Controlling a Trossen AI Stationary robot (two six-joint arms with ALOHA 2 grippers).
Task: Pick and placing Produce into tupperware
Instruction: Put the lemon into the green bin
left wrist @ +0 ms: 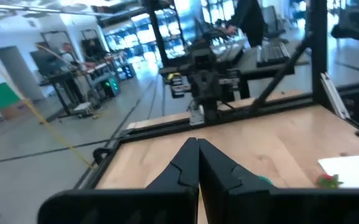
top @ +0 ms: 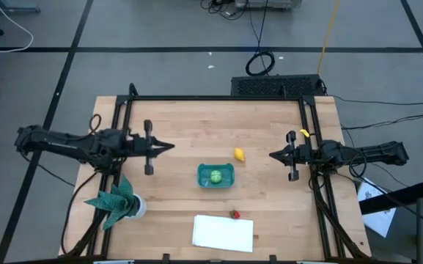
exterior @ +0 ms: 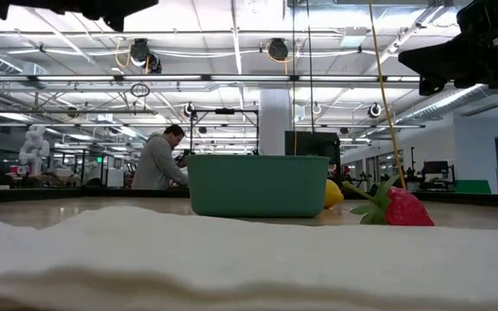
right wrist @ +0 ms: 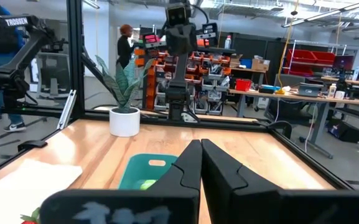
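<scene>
The teal tupperware (top: 215,176) sits mid-table with the green round piece (top: 215,177) lying inside it. The yellow lemon-like piece (top: 239,155) rests on the wood just beyond the tupperware's far right corner. The small red piece (top: 234,215) lies on the table at the white rectangle's far edge. In the low view the tupperware (exterior: 257,185), the lemon (exterior: 333,194) and the red piece (exterior: 400,207) stand in a row. My left gripper (top: 168,147) hovers shut to the tupperware's left. My right gripper (top: 271,155) hovers shut to the right of the lemon.
A flat white rectangle (top: 223,232) lies near the table's near edge. A teal leafy plant in a white pot (top: 119,202) stands at the near left. A black frame (top: 218,99) borders the table. A person (exterior: 158,160) stands in the room beyond.
</scene>
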